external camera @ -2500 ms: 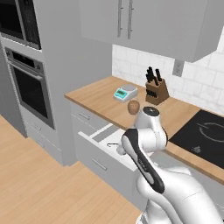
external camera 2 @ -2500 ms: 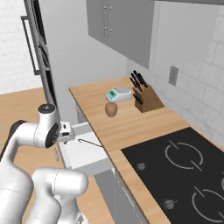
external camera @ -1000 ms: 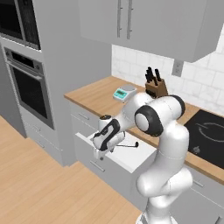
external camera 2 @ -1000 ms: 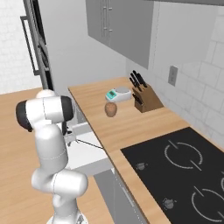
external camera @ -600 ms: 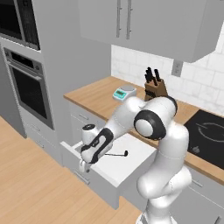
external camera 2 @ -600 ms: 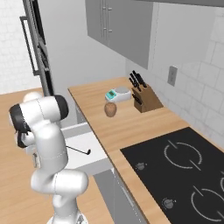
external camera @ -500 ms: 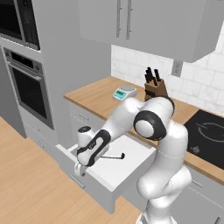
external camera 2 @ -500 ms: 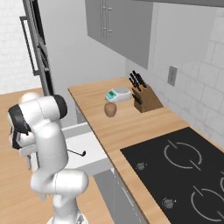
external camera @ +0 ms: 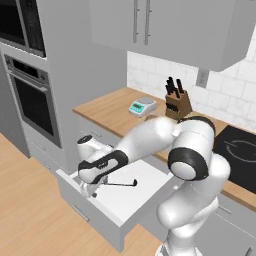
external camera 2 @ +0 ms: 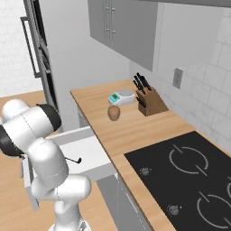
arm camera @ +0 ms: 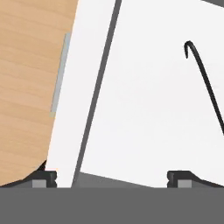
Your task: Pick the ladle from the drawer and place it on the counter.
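Gripper (external camera: 91, 190) hangs low over the front wall of the pulled-out drawer (external camera: 135, 206) in the left base view, jaws spread wide and holding nothing; the ladle (external camera: 120, 184) lies flat on the white drawer floor just beside it, toward the cabinets and the arm's right, its long axis running diagonally to the drawer front, small cup at the far end from the gripper; the counter (external camera: 107, 108) sits above and behind, carrying a scale (external camera: 140, 106) and a knife block (external camera: 178, 103). Right base view: the arm's white bulk covers most of the drawer (external camera 2: 88, 153); only the cup end of the ladle (external camera 2: 73, 159) shows past it; the counter (external camera 2: 135, 133) has bare wood between a brown round object (external camera 2: 114, 113) and the cooktop (external camera 2: 189, 176). Hand view: fingertips (arm camera: 43, 178) stand far apart, straddling the drawer's front wall (arm camera: 94, 94), nothing between them; the ladle (arm camera: 205, 83) runs as a thin black line at the right edge, well off the gripper's centreline; judgement: the hand needs to shift inward over the handle and turn its jaws across it before descending.
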You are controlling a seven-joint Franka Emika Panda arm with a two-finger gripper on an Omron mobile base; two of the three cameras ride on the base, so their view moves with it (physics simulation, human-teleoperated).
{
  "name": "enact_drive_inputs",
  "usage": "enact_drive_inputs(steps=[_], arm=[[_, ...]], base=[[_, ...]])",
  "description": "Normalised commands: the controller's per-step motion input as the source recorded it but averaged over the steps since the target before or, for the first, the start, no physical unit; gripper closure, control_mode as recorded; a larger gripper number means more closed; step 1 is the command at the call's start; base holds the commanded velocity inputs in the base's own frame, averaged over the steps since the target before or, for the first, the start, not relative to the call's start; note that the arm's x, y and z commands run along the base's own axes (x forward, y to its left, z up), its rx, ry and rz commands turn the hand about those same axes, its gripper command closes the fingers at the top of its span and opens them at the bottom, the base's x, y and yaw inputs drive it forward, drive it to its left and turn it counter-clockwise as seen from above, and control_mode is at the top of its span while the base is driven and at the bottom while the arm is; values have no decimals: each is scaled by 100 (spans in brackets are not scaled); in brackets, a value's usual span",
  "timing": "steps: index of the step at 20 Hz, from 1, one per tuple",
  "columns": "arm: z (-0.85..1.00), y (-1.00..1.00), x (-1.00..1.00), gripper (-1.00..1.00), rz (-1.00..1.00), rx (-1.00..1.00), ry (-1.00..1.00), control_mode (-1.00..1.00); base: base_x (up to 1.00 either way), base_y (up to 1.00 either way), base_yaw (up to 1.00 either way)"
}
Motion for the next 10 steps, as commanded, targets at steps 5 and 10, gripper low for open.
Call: enact_drive_inputs(steps=[5,10], arm=[[2,-86,29,-100,7,-7,-4,-100],[0,-73,70,-100,21,0,-4,-100]], base=[[0,0,0],[0,0,0]])
